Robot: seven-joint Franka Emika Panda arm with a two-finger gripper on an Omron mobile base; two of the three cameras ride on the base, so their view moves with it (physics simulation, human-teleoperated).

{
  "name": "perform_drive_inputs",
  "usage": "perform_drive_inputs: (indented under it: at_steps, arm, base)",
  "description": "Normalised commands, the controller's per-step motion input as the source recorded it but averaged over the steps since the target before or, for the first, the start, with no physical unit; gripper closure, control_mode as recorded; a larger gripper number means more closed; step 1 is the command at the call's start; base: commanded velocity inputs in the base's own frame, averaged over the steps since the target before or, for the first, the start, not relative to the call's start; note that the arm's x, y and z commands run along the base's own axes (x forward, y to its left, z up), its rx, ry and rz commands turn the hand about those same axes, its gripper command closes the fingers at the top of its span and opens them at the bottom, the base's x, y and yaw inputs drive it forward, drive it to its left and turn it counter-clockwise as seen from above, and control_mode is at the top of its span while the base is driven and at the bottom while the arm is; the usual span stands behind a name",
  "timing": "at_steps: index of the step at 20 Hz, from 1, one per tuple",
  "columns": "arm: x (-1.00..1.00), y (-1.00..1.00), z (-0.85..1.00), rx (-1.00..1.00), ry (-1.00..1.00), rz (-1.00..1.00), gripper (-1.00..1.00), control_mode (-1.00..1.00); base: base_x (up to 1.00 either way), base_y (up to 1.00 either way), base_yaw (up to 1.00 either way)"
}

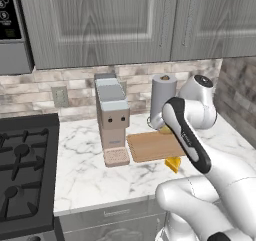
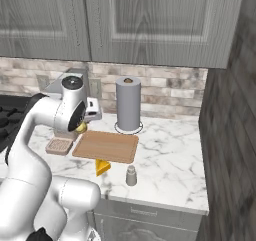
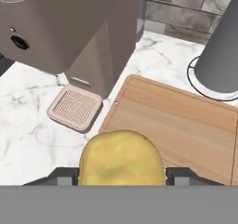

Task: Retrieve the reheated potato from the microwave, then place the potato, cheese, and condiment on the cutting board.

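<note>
1. Currently the potato (image 3: 121, 157) is clamped between part-open jaws of the gripper (image 3: 122, 174), carried above the cutting board (image 3: 186, 125), near its 7 o'clock corner.
2. Next, lowering and release onto the board are called for; the cheese (image 2: 102, 167) waits at the board's 6 o'clock edge.

Potato (image 3: 121, 157): pale-yellow, rounded, smooth lump, held between the 2 fingers of the hand (image 3: 122, 174), above the near-left part of the cutting board.

Cutting board (image 2: 107, 146): flat rectangular tan wooden board with visible grain, lying flat on the marble bench (image 2: 170, 160), its top bare.

Cheese (image 2: 102, 167): small orange-yellow triangular wedge with flat faces, resting on the bench just beside the board's front edge, off the board.
</note>
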Motion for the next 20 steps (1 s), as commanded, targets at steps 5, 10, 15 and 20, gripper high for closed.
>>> perform_drive_inputs:
  at_steps: [5,10,15,20]
  arm:
    - [0.44,0.00,-0.40,0.00,0.01,0.09,1.00,-1.00]
    - [0.53,0.00,-0.42,-0.03,0.12,0.04,1.00,-1.00]
    - [0.46,0.03,-0.44,-0.01,0.12,0.03,1.00,-1.00]
    - [0.30,0.14,-0.40,0.00,0.03,0.06,1.00,-1.00]
  base:
    - [0.00,0.00,0.00]
    - [0.00,0.00,0.00]
    - [0.00,0.00,0.00]
    - [0.00,0.00,0.00]
